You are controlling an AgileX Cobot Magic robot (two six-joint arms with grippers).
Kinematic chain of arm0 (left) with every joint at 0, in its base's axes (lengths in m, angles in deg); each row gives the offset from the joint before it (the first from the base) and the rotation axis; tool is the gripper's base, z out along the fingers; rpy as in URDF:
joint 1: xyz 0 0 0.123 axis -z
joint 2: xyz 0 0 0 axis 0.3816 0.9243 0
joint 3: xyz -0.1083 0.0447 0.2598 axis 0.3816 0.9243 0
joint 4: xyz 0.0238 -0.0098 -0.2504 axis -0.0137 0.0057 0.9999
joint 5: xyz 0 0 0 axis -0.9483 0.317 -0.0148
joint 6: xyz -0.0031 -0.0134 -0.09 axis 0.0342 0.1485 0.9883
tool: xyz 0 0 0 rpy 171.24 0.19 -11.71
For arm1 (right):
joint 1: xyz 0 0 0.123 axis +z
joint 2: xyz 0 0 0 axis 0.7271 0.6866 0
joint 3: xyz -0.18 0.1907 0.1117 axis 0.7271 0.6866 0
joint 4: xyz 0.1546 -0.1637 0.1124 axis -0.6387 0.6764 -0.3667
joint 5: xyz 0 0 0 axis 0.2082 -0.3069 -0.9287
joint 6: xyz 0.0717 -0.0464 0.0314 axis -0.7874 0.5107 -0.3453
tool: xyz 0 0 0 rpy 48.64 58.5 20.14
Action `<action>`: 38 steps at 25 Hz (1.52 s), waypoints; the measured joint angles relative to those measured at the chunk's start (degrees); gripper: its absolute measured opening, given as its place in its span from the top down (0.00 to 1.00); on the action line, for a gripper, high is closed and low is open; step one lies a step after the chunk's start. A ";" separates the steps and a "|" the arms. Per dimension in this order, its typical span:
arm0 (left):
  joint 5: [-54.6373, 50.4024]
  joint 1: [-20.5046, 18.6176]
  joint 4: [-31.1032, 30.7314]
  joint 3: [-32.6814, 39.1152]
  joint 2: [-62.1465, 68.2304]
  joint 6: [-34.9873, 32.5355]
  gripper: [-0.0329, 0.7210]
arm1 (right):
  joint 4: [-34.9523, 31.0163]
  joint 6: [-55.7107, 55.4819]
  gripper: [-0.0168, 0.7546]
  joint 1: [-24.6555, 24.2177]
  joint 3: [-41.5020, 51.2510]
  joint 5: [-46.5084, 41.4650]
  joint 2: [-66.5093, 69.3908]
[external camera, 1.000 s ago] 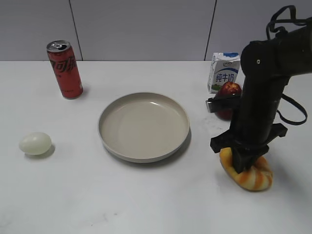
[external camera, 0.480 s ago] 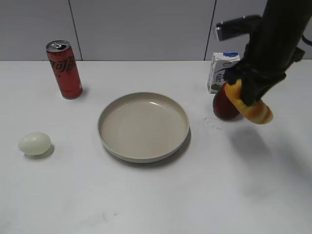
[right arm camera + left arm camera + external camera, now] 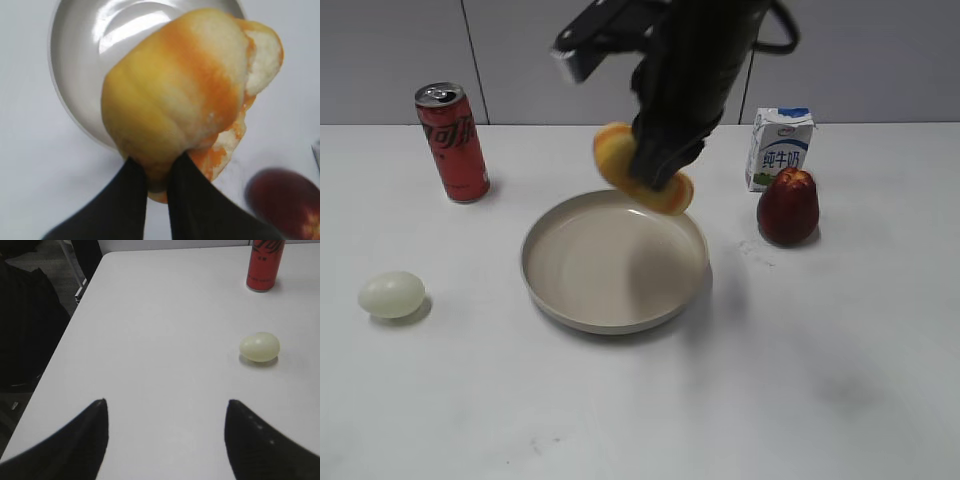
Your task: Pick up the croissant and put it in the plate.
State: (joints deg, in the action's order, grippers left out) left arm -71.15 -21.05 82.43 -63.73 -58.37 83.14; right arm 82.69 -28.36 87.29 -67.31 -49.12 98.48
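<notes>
Croissant (image 3: 642,180) lifted, hanging over the plate's (image 3: 545,295) far rim.
Right tool (image 3: 159,176) pinches it; lowering and release remain. Left tool (image 3: 165,410) spread, idle over the worktop (image 3: 800,380).

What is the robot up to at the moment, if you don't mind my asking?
The right gripper is shut on the croissant and holds it in the air over the far edge of the plate, which has nothing in it yet. The left gripper is open and idle above bare table near the egg. A red can, a milk carton and an apple stand untouched around the plate.
</notes>
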 joint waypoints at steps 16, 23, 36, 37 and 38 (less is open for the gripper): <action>0.00 0.00 0.00 0.00 0.00 0.00 0.22 | 8.54 4.84 0.18 3.30 0.00 8.20 11.11; 0.00 0.00 0.00 0.00 0.00 0.00 0.22 | 12.97 -9.00 0.15 2.20 -0.48 5.35 8.16; 0.00 0.00 0.00 0.00 0.00 0.00 0.22 | -1.75 -23.36 0.21 -31.79 -3.02 -6.85 -4.62; 0.00 0.00 0.00 0.00 0.00 0.00 0.22 | -3.21 -23.41 0.21 -34.54 -2.02 -6.85 -5.89; 0.00 0.00 0.00 0.00 0.00 0.00 0.22 | -4.23 -23.41 0.21 -36.78 -0.34 -6.85 -7.69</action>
State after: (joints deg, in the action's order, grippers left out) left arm -71.15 -21.05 82.43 -63.73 -58.37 83.14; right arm 78.47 -51.76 50.51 -67.65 -55.96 90.79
